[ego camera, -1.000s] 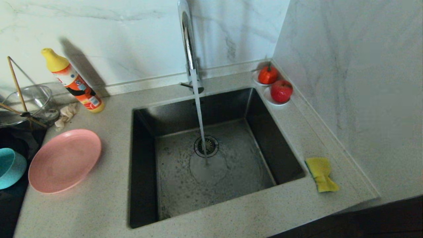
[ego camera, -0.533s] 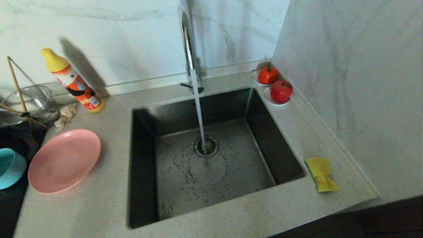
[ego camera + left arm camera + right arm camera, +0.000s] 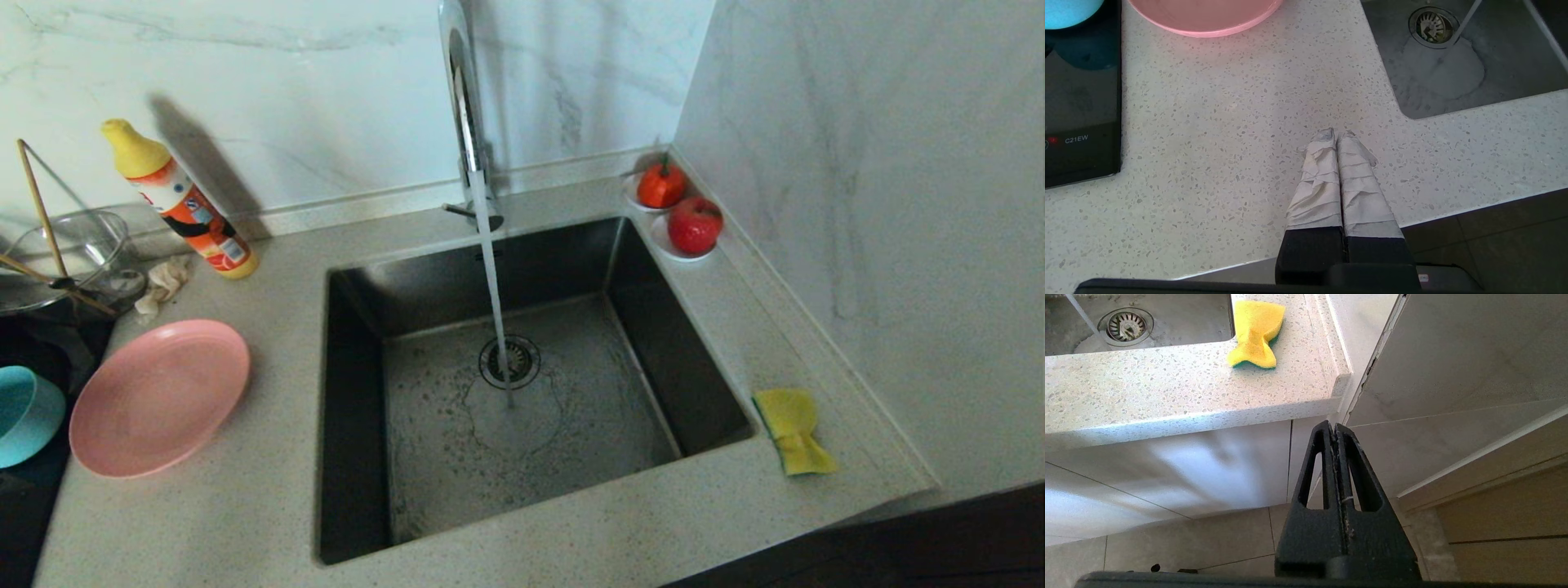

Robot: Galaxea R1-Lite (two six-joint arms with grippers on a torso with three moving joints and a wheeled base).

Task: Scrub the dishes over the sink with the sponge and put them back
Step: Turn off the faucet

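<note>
We note water running from the tap (image 3: 465,122) into the sink (image 3: 522,425), landing just beside the drain (image 3: 509,361). The sponge (image 3: 792,430) lies flat on the counter (image 3: 245,523) to the right of the basin, just off its front right corner, yellow face up; a green edge shows beneath it in the right wrist view. Its long axis runs front to back along the counter strip, the pinched, flared end toward the counter's front edge. The pink plate (image 3: 159,398) sits on the counter left of the sink, with the teal bowl (image 3: 24,412) just beside it on the dark cooktop (image 3: 1081,122).

The left gripper (image 3: 1336,132) hangs over bare counter near the front edge, its taped fingers pressed together, holding nothing. The right gripper (image 3: 1334,426) hangs above counter height just past the counter's front edge, fingers likewise pressed together and empty, well apart from the sponge.
</note>
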